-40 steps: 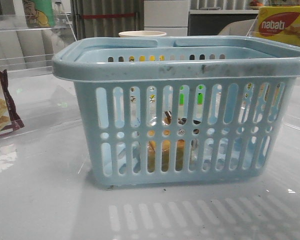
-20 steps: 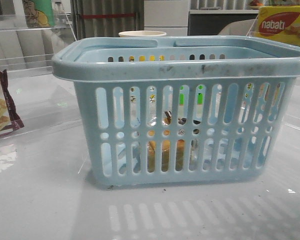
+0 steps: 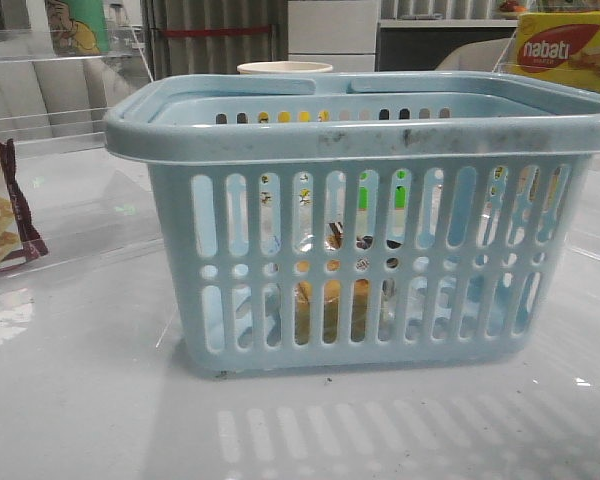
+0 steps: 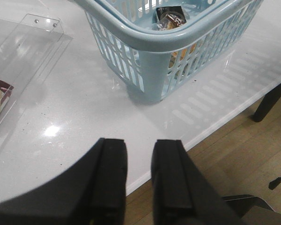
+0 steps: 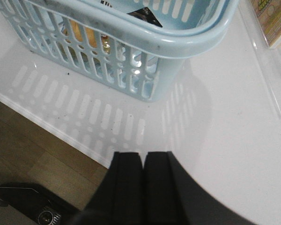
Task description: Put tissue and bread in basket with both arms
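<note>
Both grippers show only in their own wrist views, and the front view shows neither arm. On the left, the left gripper [image 4: 139, 176] hangs above the near edge of the white table [image 4: 75, 117], its two black fingers apart with a narrow empty gap, holding nothing. Far on the left of the front view a cracker pack [image 3: 2, 205] with a dark red edge is cut off by the border, so only part of it is seen, and it lies on a clear plastic tray [image 4: 33, 44] that is hard to make out against the table. In the middle stands the basket [image 3: 360, 135], light blue with slotted sides and a dirty rim, well apart from both grippers and farther onto the table. The bread [image 4: 172, 18] lies inside the basket; from the front it is mostly hidden behind the slots, only golden and dark patches show, and I cannot read its label. If a tissue is inside also, I cannot tell. Behind the basket a pale cup [image 3: 285, 68] shows only its rim. On the right, a yellow-red box [image 3: 568, 50] is cut off by the border. Lastly the right gripper [image 5: 143, 185] has its fingers nearly closed on nothing, over the table edge.
</note>
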`<state>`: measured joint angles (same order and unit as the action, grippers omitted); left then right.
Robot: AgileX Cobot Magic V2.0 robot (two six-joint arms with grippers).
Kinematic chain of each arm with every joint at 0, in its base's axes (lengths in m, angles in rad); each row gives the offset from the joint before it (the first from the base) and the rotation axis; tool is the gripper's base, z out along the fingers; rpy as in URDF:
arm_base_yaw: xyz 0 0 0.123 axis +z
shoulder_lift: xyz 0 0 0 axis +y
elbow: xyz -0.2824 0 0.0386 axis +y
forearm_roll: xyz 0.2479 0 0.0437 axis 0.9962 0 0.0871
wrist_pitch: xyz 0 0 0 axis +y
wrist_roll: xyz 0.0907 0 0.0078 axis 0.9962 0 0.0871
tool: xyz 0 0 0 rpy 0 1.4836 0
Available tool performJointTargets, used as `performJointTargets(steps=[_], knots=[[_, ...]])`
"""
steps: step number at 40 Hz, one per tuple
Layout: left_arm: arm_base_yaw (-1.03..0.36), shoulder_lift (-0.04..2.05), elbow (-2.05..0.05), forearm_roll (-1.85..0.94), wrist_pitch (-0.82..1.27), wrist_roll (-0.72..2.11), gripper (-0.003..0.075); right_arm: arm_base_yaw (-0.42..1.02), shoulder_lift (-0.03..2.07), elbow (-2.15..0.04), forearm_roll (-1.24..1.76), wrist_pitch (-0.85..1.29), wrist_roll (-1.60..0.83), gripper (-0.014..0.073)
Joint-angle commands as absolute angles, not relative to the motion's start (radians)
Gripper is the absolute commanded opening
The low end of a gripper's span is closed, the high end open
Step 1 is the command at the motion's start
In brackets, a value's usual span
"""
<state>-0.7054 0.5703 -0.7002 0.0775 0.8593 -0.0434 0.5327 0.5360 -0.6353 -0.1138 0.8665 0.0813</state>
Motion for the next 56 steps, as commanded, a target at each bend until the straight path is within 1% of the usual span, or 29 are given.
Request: performJointTargets(steps=[1, 3, 33, 39, 43, 47, 56], knots=[[-0.708, 0.573, -0.727, 0.082, 0.789, -0.052, 0.0125, 0.534, 0.54, -0.663, -0.114, 0.809, 0.08, 0.0052], [-0.708, 0.573, -0.727, 0.082, 0.789, -0.052, 0.0087, 0.534, 0.54, -0.663, -0.113, 0.809, 0.08, 0.0055], [-0.698, 0.563, -0.727, 0.087, 0.789, -0.052, 0.0091, 0.534, 0.54, -0.663, -0.113, 0.817, 0.08, 0.0055], [-0.589, 0.527, -0.725, 0.097, 0.76, -0.045, 0.0091, 0.534, 0.54, -0.663, -0.113, 0.817, 0.08, 0.0055], [-0.498, 0.484, -0.697, 0.06, 0.673, 0.034, 0.0091, 0.534, 0.54, -0.663, -0.113, 0.817, 0.08, 0.0055], [-0.409, 0.431, -0.627, 0.0, 0.571, 0.137, 0.0091, 0.534, 0.54, -0.663, -0.113, 0.817, 0.08, 0.0055], [-0.218, 0.291, -0.4, -0.013, 0.364, 0.14, 0.0091, 0.534, 0.54, -0.663, -0.113, 0.818, 0.08, 0.0055]])
